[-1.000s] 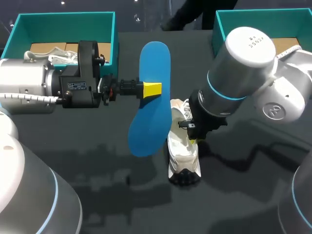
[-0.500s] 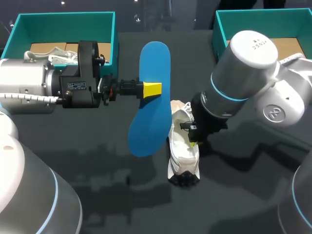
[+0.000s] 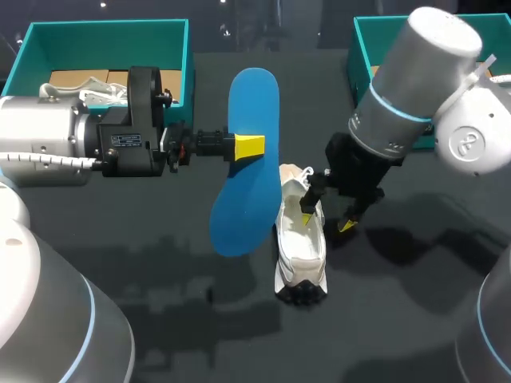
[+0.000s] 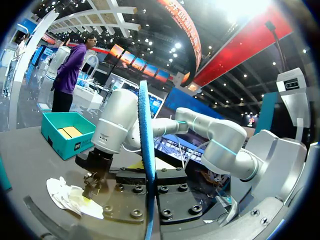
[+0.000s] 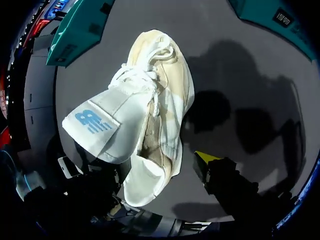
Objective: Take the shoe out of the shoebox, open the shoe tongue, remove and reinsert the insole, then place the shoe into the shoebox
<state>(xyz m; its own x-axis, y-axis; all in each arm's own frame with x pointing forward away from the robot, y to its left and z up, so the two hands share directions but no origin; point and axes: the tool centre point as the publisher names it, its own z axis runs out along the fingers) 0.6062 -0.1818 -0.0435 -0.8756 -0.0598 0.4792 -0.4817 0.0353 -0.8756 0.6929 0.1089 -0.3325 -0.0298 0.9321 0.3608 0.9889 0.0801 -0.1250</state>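
The white shoe [image 3: 299,249] lies on the dark table, toe toward the back edge, its tongue [image 5: 105,125] folded up and out. My right gripper [image 3: 326,220] hovers open just above the shoe's middle. One yellow fingertip [image 5: 205,158] is beside the shoe; the other is by the tongue. My left gripper [image 3: 249,146] is shut on the blue insole [image 3: 254,96] and holds it in the air to the left of the shoe. In the left wrist view the insole [image 4: 146,145] stands edge-on between the fingers, with the shoe [image 4: 70,197] lying beyond it.
A teal shoebox [image 3: 104,30] stands at the back left with another white shoe [image 3: 89,88] in it. A second teal shoebox [image 3: 375,32] stands at the back right, partly behind my right arm. Bare table lies in front of the shoe.
My right gripper has opened, let go of the shoe and risen a little to the right. The left arm and the insole have not moved.
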